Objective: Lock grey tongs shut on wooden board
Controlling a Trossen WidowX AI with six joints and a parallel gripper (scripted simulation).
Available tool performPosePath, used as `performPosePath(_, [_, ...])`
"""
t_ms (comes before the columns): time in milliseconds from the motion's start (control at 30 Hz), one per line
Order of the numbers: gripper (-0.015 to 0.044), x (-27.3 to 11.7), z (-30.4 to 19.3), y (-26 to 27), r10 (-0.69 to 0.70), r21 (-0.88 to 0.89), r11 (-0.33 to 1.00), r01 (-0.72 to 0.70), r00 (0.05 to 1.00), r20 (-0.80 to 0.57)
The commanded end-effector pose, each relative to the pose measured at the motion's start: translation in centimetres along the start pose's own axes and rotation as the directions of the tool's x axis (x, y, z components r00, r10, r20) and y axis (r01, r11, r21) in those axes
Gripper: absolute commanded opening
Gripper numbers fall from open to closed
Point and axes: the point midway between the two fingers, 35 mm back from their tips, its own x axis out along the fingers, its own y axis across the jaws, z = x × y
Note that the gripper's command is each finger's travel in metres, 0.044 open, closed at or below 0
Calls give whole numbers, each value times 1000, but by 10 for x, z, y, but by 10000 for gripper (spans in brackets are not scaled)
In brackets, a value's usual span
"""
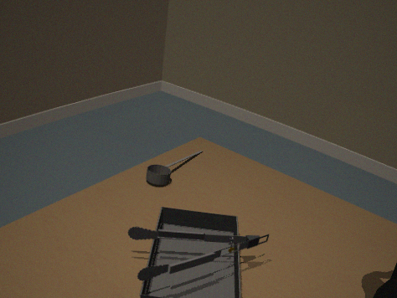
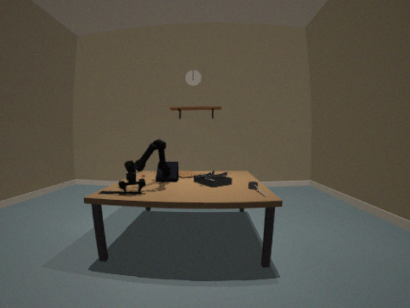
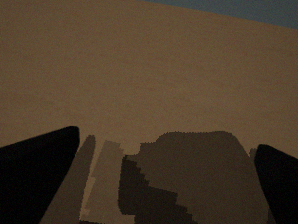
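The grey tongs lie open in a V across the roasting tin. In the top view their scalloped tips stick out over the left rim, and the hinge end with a small wire loop sticks out over the right rim. My gripper is wide open and empty. It points down low over the left front of the table, well away from the tongs and tin. In the wrist view only table top and shadows show between the fingers. I cannot make out the wooden board in any view.
A grey saucepan stands beyond the tin. A long flat dark thing lies near the front left table edge, close to my gripper. A dark blue upright panel stands behind the arm. A small red thing lies further back.
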Motion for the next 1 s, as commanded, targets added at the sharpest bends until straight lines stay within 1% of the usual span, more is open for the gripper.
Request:
performPosePath(0, [440, 35, 25, 60, 107, 2, 994, -107, 994, 34])
performPosePath(167, [440, 59, 43, 126, 227, 11, 974, -228, 972, 61])
performPosePath(367, [440, 71, 56, 213, 380, 39, 923, -383, 923, 62])
performPosePath(533, [440, 70, 55, 290, 507, 108, 856, -506, 862, 18])
performPosePath(700, [440, 57, 50, 365, 614, 202, 778, -595, 788, -45])
performPosePath(800, [440, 45, 43, 410, 665, 286, 732, -618, 740, -101])
performPosePath(900, [440, 39, 33, 440, 675, 435, 706, -558, 716, -177])
performPosePath(967, [440, 27, 20, 470, 688, 527, 688, -499, 679, -257])
